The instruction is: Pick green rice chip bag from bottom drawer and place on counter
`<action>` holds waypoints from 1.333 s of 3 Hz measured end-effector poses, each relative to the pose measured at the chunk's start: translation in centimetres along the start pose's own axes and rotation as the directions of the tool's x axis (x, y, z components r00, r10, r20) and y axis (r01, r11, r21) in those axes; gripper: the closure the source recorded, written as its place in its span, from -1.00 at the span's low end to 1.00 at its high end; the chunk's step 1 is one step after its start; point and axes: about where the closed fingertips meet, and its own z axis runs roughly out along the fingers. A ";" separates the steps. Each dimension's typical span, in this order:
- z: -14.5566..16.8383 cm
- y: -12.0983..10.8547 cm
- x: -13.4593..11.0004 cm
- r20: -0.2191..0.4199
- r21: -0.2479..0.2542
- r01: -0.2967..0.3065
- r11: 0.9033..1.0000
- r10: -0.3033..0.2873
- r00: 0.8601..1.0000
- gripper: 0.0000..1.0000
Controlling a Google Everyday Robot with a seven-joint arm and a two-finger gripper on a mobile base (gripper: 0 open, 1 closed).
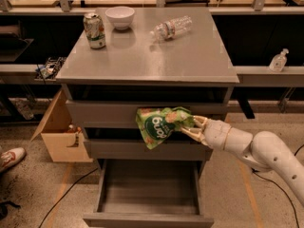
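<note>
My gripper point(189, 128) is shut on the right end of the green rice chip bag point(159, 125) and holds it in the air in front of the two upper drawers, below the counter's front edge. The bag hangs to the left of the fingers with its round dark green logo facing me. The bottom drawer point(148, 215) is pulled out below the bag and shows a bare floor. The counter point(152, 56) is the grey cabinet top above. My white arm comes in from the lower right.
On the counter stand a green-and-white can point(94, 30), a white bowl point(120, 17) and a lying clear plastic bottle point(172, 28), all toward the back. A cardboard box point(59, 137) sits left of the cabinet. A shoe point(10, 157) lies at far left. A workbench runs behind.
</note>
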 end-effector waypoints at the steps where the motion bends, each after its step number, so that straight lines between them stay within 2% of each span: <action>1: -0.1 -2.9 -4.8 0.038 0.025 0.139 0.990 -0.140 0.989 1.00; 2: -0.1 -4.1 -9.4 0.062 0.044 0.285 0.957 -0.287 0.956 1.00; 3: 0.7 -4.4 -13.8 0.071 0.045 0.430 0.902 -0.432 0.899 1.00; 4: 0.7 -4.4 -13.8 0.071 0.045 0.430 0.902 -0.432 0.899 1.00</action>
